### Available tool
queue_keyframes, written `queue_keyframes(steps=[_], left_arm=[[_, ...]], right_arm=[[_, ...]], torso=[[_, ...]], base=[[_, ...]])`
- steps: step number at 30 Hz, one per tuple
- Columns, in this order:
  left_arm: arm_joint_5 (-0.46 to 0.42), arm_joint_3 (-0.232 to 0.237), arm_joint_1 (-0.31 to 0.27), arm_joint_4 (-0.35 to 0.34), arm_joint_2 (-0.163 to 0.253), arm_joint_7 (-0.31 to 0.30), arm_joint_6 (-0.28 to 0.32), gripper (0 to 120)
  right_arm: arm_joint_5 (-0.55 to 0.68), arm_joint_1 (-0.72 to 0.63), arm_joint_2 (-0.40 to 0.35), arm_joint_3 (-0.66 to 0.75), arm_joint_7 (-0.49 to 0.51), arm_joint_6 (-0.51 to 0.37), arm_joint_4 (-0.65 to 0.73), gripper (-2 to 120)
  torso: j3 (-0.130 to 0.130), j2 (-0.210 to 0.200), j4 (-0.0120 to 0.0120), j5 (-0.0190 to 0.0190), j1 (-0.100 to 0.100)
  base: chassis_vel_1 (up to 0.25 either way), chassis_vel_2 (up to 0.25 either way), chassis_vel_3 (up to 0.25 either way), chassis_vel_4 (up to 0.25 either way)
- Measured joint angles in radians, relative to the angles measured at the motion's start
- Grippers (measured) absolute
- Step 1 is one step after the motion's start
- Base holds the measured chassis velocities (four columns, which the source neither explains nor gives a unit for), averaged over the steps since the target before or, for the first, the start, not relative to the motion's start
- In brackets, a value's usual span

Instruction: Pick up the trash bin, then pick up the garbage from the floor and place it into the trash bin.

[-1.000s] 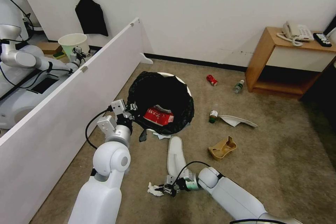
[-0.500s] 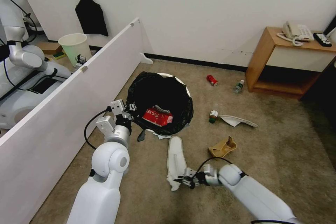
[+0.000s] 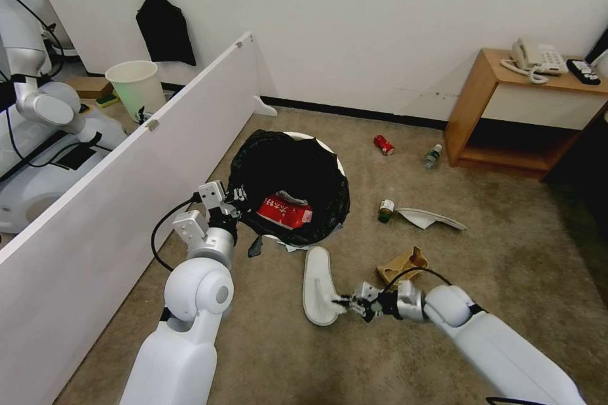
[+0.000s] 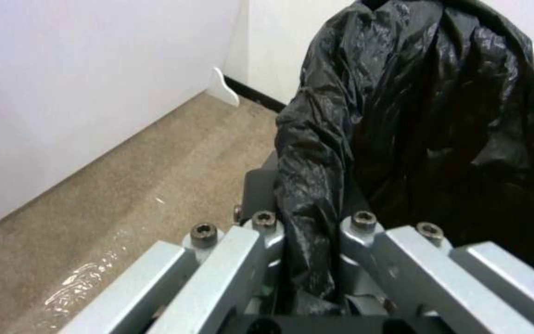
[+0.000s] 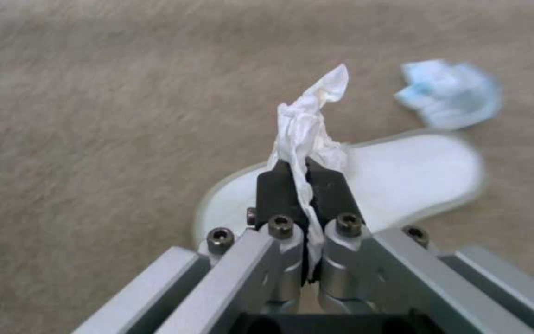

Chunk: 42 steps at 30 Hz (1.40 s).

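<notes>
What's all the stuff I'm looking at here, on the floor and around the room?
Trash bin: one, white, black bag, on carpet.
Red packet: one, inside bin.
Slippers: two, white, one near bin, one further right.
Tissue: one, white, pinched by right gripper.
Blue tissue: one, on carpet.
Cup holder: one, brown.
Can: one, red.
Bottles: two.
Telephone: one, white, on wooden table.
Left gripper: clamps bin's bag.
Right gripper: above slipper.

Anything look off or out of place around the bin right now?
The trash bin stands upright, held by its bag rim in the left gripper. A blue tissue lies on the carpet beyond the slipper, while the right gripper pinches a white tissue. Nothing looks damaged.
</notes>
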Motion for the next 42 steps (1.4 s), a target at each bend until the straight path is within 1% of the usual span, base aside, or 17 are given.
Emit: queue_keyframes(steps=[1,2,5,9,11,16,18,27,34,42], left_arm=[[-0.001,0.000,0.002,-0.002,0.002,0.000,0.000,4],[-0.001,0.000,0.002,-0.002,0.002,0.000,0.000,4],[-0.004,0.001,0.002,-0.006,0.008,-0.001,0.001,4],[-0.005,0.002,0.004,-0.007,0.009,-0.001,0.002,4],[-0.005,0.003,0.008,-0.010,0.011,-0.001,0.002,4],[-0.006,0.003,0.011,-0.014,0.014,-0.001,0.002,4],[-0.009,0.002,0.014,-0.019,0.017,-0.001,0.002,4],[-0.014,-0.002,0.019,-0.024,0.025,-0.003,0.004,4],[-0.017,-0.002,0.021,-0.025,0.029,-0.005,0.007,4],[-0.017,-0.001,0.021,-0.020,0.028,-0.006,0.007,4]], right_arm=[[0.011,-0.014,-0.009,0.036,0.001,-0.004,0.020,0],[0.011,-0.014,-0.009,0.036,0.001,-0.004,0.020,0],[0.031,-0.054,-0.035,0.129,0.002,-0.008,0.067,0],[0.041,-0.075,-0.046,0.173,0.003,-0.009,0.086,0],[0.054,-0.100,-0.058,0.233,0.003,-0.010,0.110,0],[0.076,-0.120,-0.069,0.301,0.002,-0.012,0.136,0],[0.097,-0.129,-0.073,0.355,0.002,-0.016,0.158,0],[0.141,-0.142,-0.076,0.443,0.001,-0.034,0.218,0],[0.189,-0.145,-0.070,0.516,0.005,-0.047,0.292,0],[0.242,-0.134,-0.068,0.549,0.020,-0.048,0.358,0]], torso=[[0.000,0.000,0.0000,0.0002,0.000],[0.000,0.000,0.0000,0.0002,0.000],[0.000,0.000,-0.0002,0.0001,0.000],[0.000,0.000,-0.0002,-0.0001,0.000],[0.000,0.000,-0.0002,0.0002,0.000],[0.000,0.000,0.0000,0.0001,0.000],[0.000,0.000,-0.0001,0.0000,0.000],[0.000,0.000,-0.0001,0.0000,0.000],[0.000,0.000,-0.0001,0.0001,0.000],[0.000,0.000,-0.0001,-0.0001,0.000]], base=[[0.000,0.000,0.000,0.000],[0.000,0.000,0.000,0.000],[0.000,0.000,0.000,0.000],[0.000,0.000,0.000,0.000],[0.000,0.000,0.000,0.000],[0.000,0.000,0.000,0.000],[0.000,0.000,0.000,0.000],[0.000,0.000,0.000,0.000],[0.000,0.000,0.000,0.000],[0.000,0.000,0.000,0.000]])
